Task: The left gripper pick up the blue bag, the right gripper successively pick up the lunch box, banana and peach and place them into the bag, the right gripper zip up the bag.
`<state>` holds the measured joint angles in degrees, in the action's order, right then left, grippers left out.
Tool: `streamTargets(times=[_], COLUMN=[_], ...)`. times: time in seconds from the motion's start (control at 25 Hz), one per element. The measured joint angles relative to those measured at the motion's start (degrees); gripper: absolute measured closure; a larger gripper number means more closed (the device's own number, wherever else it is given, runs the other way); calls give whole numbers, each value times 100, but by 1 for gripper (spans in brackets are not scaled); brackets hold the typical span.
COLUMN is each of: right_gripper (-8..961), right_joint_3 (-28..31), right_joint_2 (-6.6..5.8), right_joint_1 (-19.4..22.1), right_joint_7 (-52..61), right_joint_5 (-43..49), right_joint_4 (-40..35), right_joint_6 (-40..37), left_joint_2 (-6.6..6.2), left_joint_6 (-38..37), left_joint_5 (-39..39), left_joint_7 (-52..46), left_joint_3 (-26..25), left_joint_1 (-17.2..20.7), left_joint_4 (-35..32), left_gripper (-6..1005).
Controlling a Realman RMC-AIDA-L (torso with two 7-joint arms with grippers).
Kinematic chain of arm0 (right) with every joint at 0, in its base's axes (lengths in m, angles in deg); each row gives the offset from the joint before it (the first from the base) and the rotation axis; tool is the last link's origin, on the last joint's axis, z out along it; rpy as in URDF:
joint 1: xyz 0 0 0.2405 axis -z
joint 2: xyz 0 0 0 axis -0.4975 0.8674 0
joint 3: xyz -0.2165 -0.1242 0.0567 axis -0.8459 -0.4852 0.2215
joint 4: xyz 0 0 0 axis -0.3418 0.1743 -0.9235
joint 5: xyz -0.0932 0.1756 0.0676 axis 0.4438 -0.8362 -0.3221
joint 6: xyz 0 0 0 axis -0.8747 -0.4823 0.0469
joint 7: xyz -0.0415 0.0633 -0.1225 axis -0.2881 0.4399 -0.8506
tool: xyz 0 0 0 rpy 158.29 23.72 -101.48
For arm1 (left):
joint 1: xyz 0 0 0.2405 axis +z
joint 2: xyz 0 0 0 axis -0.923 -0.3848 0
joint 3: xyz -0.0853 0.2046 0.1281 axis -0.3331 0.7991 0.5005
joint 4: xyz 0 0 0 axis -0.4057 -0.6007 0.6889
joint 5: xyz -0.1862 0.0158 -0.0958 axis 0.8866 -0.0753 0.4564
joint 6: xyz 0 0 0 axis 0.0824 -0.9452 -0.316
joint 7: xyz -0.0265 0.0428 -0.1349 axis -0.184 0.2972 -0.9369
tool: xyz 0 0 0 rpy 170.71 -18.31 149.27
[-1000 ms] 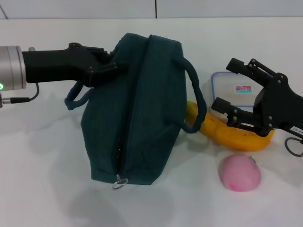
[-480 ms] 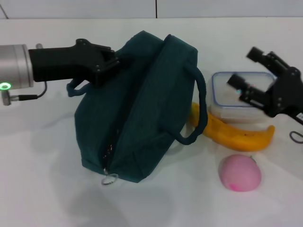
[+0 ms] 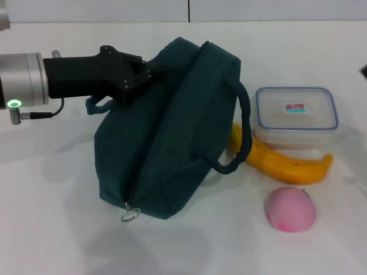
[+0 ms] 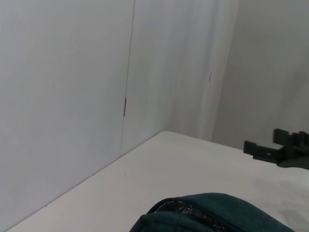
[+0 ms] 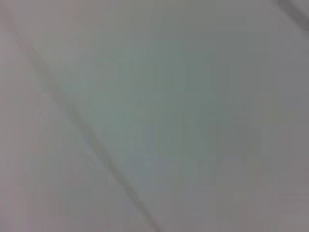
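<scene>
Left gripper (image 3: 137, 77) fingers clamp the blue bag (image 3: 172, 132) at its far end

One blue bag (image 3: 172, 132), one lunch box (image 3: 295, 117), one banana (image 3: 281, 162), one peach (image 3: 290, 209).

right gripper (image 4: 277, 151) gone from head view — lunch box (image 3: 295, 117) uncovered, blue bag (image 3: 172, 132) shifted slightly

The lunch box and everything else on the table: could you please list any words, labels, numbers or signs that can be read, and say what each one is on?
Nothing here can be read.
Lunch box lid: a small red-and-green label, its print too small to read.
Blue bag: no lettering or logo shows.
Banana and peach: no sticker or mark shows.
Left gripper at the bag: no text, only a green ring light on the arm.
</scene>
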<state>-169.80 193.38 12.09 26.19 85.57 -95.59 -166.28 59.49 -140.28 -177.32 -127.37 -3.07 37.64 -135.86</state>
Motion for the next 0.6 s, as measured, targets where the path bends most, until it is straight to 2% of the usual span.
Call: streamTargets(times=[0.24, 0.6], right_gripper=[85, 92], right_joint_3=[-59, -254], right_joint_2=[1, 1], right_joint_1=[71, -9], right_joint_7=[1020, 1641], right_joint_5=[-417, -428], right_joint_4=[241, 58], right_joint_6=[597, 1601], left_joint_2=[-1, 7], left_joint_6=[3, 3], left_joint_5=[-15, 12], left_joint_7=[57, 79], left_joint_3=[0, 0], left_joint_1=[-14, -11], left_joint_4=[7, 9], left_gripper=[951, 949])
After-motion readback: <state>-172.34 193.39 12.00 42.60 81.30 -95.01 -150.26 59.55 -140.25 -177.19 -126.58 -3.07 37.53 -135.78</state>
